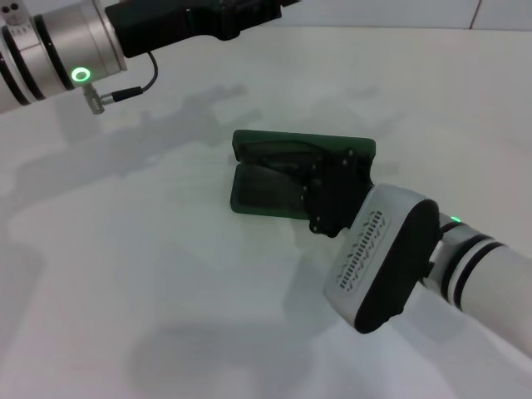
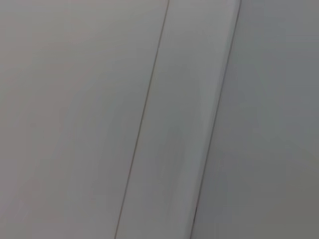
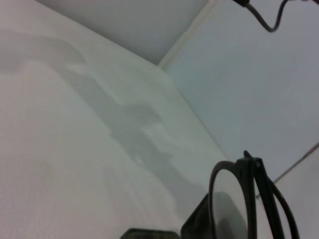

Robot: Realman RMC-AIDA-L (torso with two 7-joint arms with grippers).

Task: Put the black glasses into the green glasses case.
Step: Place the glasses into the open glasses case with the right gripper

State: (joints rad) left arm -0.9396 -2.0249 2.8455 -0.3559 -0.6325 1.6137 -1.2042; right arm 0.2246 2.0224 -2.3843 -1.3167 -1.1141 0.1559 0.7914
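Note:
The green glasses case (image 1: 256,198) lies open in the middle of the white table, its lid (image 1: 283,138) standing up at the back. My right gripper (image 1: 322,181) reaches over the case's right half from the lower right and is shut on the black glasses (image 1: 281,158), holding them just above the open tray. In the right wrist view the glasses (image 3: 248,199) show close up, with one clear lens and folded temple arms. My left arm (image 1: 58,46) is raised at the top left, away from the case, its gripper body (image 1: 191,21) running off the top edge.
The white table (image 1: 150,291) spreads around the case. A wall line runs along the back (image 1: 416,21). The left wrist view shows only pale wall panels (image 2: 189,119). A black cable (image 1: 137,90) hangs from the left arm.

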